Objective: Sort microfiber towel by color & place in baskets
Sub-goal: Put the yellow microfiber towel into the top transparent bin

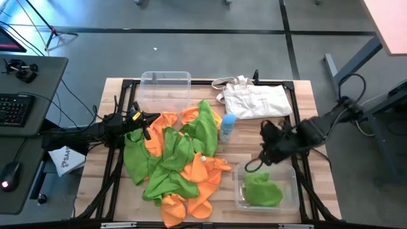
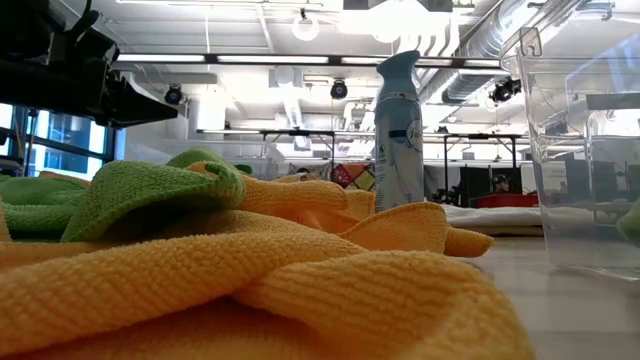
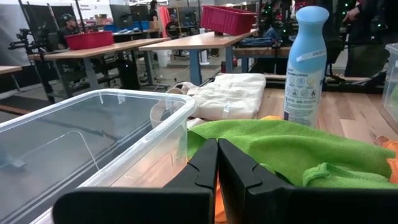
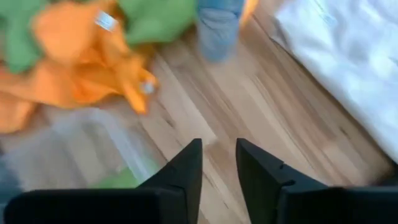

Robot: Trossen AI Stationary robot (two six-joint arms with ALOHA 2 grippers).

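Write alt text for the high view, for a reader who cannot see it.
A heap of orange and green microfiber towels covers the table's middle. The near-right basket holds one green towel; the far basket holds none. The right gripper hangs above the bare wood just beyond the near-right basket.

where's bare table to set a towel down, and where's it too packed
Bare wood shows between the blue bottle, the white tote and the right bin, though the right hand hovers over it. A thin strip runs along the table's right edge. The towel pile crowds the centre and left, up to the left bin.
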